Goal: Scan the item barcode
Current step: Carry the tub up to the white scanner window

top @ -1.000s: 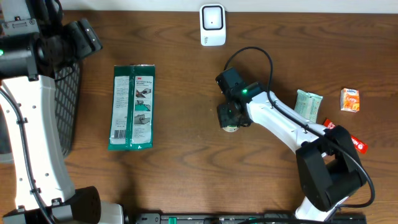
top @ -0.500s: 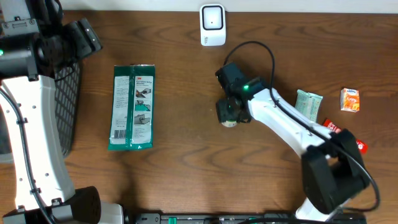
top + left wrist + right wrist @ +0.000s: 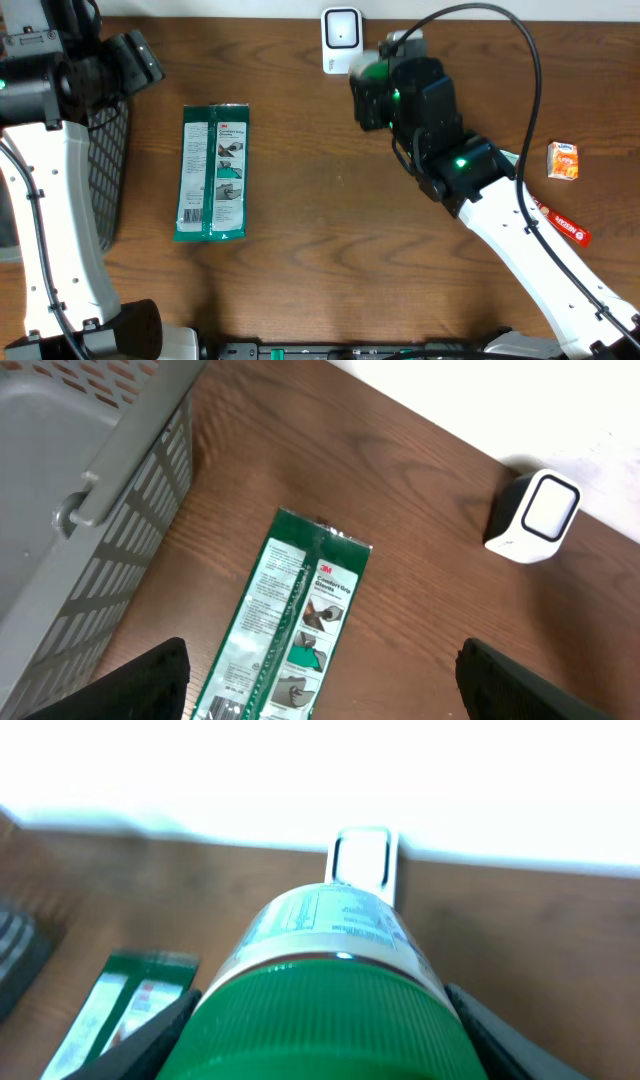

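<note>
Your right gripper (image 3: 330, 1045) is up beside the scanner (image 3: 341, 40), jaws clamped on the green cap of the bottle (image 3: 335, 925), one finger on each side. In the wrist view the bottle points at the scanner, which stands just past its far end. You can't tell from there whether they touch.

The scanner sits right at the far edge of the table (image 3: 300, 250), against the white strip, so you get no room behind it. The room is all on the near side, a wide run of bare wood in front of the scanner. Left of the scanner and toward the near edge, the packet (image 3: 212, 172) lies flat, well apart from it. Further left again is the basket (image 3: 108, 170), at the table's left edge. Your left gripper (image 3: 325, 695) hangs over that side, jaws wide apart with nothing between them. Well right of the scanner, near the right edge, lie an orange box (image 3: 563, 160) and a red pack (image 3: 566, 230).

From overhead the arm covers most of the bottle, and only the right wrist shows you cap, label and grip. The left wrist gives you packet, basket wall and scanner, but not the right arm. The orange box and red pack show from overhead alone.
</note>
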Robot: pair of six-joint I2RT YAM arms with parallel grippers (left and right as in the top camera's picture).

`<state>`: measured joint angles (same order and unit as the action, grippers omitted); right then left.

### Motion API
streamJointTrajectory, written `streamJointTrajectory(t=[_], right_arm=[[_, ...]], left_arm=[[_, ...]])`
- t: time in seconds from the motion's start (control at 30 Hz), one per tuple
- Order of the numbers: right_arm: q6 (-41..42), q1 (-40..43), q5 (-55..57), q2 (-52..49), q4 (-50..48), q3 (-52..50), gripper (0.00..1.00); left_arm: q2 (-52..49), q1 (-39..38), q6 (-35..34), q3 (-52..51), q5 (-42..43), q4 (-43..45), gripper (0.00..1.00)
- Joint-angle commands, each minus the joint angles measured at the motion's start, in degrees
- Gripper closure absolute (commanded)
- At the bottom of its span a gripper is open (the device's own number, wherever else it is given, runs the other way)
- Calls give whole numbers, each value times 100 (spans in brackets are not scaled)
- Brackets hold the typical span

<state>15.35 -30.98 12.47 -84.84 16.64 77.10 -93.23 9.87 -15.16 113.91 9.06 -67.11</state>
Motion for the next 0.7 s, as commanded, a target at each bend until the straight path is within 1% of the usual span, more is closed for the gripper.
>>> streamJointTrajectory(t=[0.0, 0.07, 0.17, 0.37, 0.47, 0.67], right_arm=[[-931, 28, 529, -205, -664, 74, 99], [-1198, 28, 529, -400, -1207, 74, 99], [-1292, 33, 529, -807, -2046, 74, 99], [-1281, 170, 326, -1587, -2903, 114, 99], [-1261, 280, 48, -1963, -2830, 503, 99], [-1263, 546, -249, -2752, -1764, 2100, 99]], left_arm=[[-15, 20, 48, 31, 35, -15, 15], [-15, 20, 48, 31, 35, -15, 15], [-15, 20, 48, 31, 35, -17, 15], [-15, 20, 48, 31, 35, -15, 15], [-15, 20, 48, 31, 35, -15, 15], [-15, 20, 48, 31, 35, -15, 15]])
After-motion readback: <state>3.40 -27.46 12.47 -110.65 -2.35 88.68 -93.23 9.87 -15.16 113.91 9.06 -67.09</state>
